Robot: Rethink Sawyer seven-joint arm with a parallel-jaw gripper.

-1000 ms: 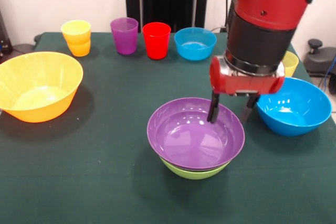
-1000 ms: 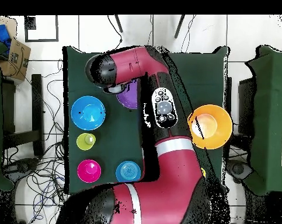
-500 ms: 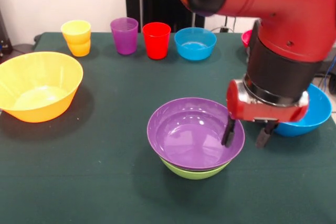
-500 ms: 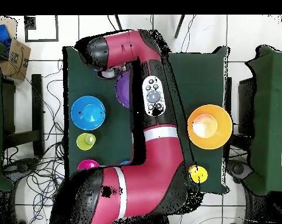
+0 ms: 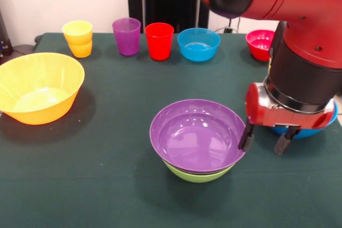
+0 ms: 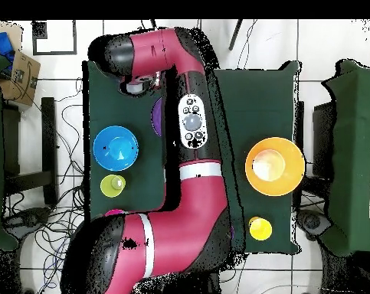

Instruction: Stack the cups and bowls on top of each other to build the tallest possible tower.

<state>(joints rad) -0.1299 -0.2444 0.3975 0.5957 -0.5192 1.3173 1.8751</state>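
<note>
Purple bowl (image 5: 199, 136) nested in green bowl (image 5: 197, 174) near the middle of the dark green tabletop (image 5: 107, 185): glossy, round, purple rim wider than the sliver of green showing beneath. Two-bowl tower so far, sitting upright.

Claw (image 5: 266, 142) spread, gripping nothing, hanging just right of the purple rim in the front view; left fingertip (image 5: 246, 139) close against the rim's outer edge, touching or not cannot be told. Large blue bowl (image 5: 299, 131) mostly hidden behind the red claw housing; seen whole from overhead (image 6: 116, 148).

Wide orange bowl (image 5: 38, 86) at the left edge of the front view, well apart from the tower, shiny inside. Along the far edge, left to right: orange-yellow cup (image 5: 78, 38), translucent purple cup (image 5: 126, 36), red cup (image 5: 159, 40), small translucent blue bowl (image 5: 199, 44), small red-pink bowl (image 5: 260, 44). All upright, mouths up.

Overhead: pale yellow cup (image 6: 112, 184) just beside the large blue bowl; arm covering most of the purple bowl.
</note>
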